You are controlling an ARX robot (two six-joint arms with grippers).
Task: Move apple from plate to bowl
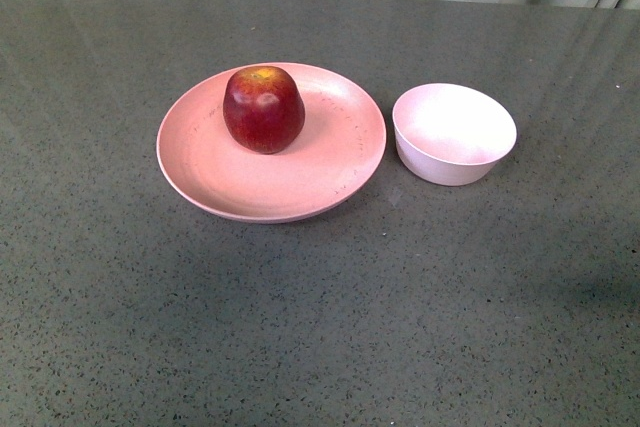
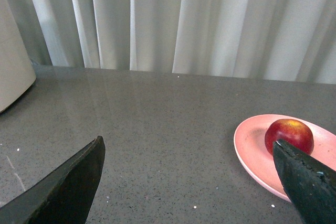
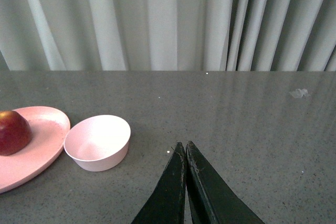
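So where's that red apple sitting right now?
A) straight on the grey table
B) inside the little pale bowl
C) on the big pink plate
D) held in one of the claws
C: the apple rests on the pink plate, and the bowl beside it has nothing in it.

apple on the plate, toward its far side, bowl just right of the plate
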